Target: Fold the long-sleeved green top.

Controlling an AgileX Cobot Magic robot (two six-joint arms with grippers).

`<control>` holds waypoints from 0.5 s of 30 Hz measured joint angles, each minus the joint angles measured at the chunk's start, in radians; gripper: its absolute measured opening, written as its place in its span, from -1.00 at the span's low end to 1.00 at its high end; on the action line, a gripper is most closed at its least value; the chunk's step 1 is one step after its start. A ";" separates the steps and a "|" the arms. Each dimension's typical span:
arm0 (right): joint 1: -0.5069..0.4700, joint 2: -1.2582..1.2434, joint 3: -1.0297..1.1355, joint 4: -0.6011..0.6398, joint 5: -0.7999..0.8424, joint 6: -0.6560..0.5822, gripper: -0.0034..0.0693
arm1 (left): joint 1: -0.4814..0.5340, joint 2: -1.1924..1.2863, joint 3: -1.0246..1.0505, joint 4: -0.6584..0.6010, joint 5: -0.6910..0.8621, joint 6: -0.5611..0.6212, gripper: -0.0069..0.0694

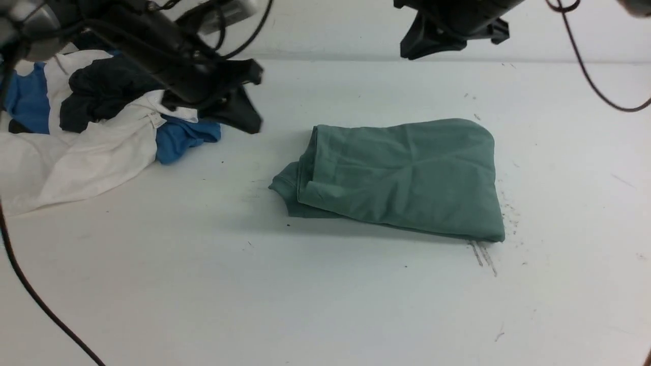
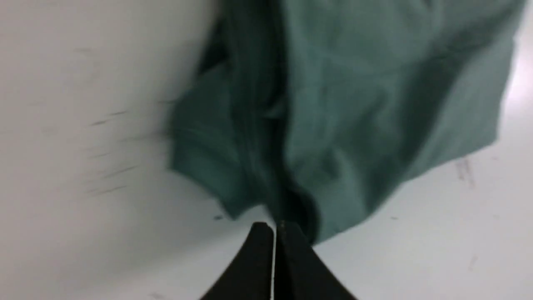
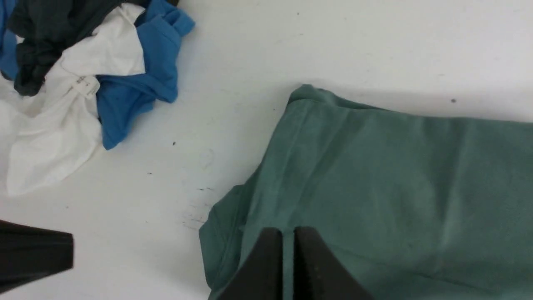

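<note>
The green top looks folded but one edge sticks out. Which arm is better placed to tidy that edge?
Probably the left. The protruding layer of the green top lies on the robot's left side, and the shut left hand hovers near it. The shut right hand sits raised, farther away.

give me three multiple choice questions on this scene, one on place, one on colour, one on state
1. Where is the pile of clothes relative to the green top?
A. on the robot's left
B. on the robot's right
C. on top of it

2. Which colours show in the pile?
A. red, yellow
B. blue, white, dark grey
C. pink, orange

3. How does the green top lie on the table?
A. spread flat, sleeves out
B. hanging from a tool
C. folded into a compact bundle

Answers: 1 A, the pile sits at the front view's left. 2 B, those three fabrics show. 3 C, layered edges show, no sleeves out.
</note>
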 joint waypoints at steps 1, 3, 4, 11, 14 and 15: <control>0.003 -0.066 0.065 -0.017 0.004 -0.011 -0.92 | -0.044 0.014 0.000 -0.027 0.000 0.021 -0.83; 0.007 -0.156 0.157 -0.043 0.008 -0.021 -0.94 | -0.103 0.043 0.000 -0.040 -0.010 0.038 -0.83; 0.008 -0.193 0.194 -0.057 0.009 -0.023 -0.94 | -0.125 0.063 0.000 -0.038 -0.023 0.041 -0.83; 0.010 -0.463 0.501 -0.232 0.014 -0.012 -0.94 | -0.177 0.214 0.000 0.143 -0.022 0.040 -0.83; 0.010 -0.532 0.577 -0.286 0.014 0.005 -0.95 | -0.176 0.242 0.000 0.214 -0.022 0.011 -0.83; 0.010 -0.581 0.630 -0.316 0.014 0.015 -0.95 | -0.172 0.247 0.002 0.243 -0.022 -0.009 -0.83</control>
